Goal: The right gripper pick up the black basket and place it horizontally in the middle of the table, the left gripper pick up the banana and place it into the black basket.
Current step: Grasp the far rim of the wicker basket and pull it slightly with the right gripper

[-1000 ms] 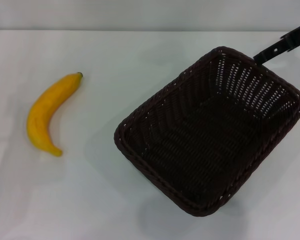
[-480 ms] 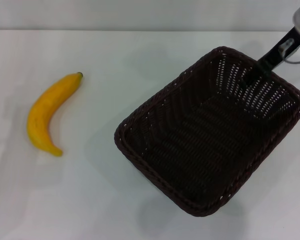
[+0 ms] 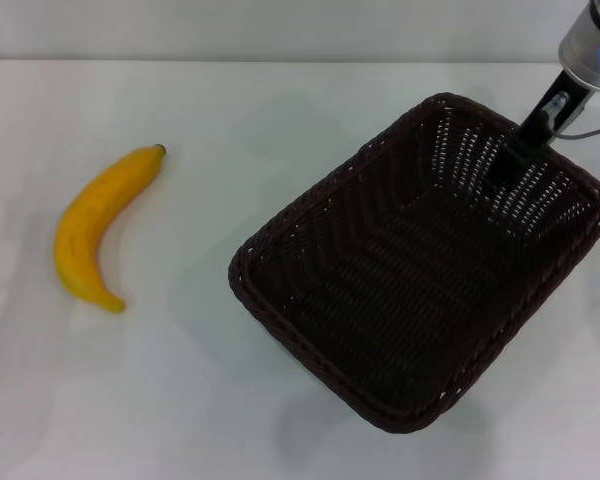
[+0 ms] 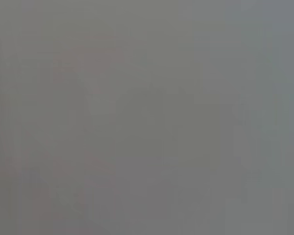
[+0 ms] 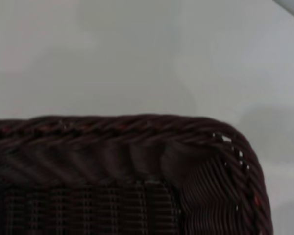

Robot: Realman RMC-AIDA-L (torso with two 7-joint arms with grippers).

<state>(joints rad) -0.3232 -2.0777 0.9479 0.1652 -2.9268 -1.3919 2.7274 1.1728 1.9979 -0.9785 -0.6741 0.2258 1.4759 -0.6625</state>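
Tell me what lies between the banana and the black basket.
Nothing: in the head view only bare white table separates the banana from the black basket.

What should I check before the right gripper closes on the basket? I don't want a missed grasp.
1. Right gripper over the black basket's far rim: ok.
2. Fingers straddling the rim: cannot tell.
3. Basket empty inside: ok.
4. Basket lying horizontally mid-table: not ok, it sits skewed on the right.
5. Banana clear of the basket, on the table: ok.
6. Left gripper out of the way: ok, not in view.
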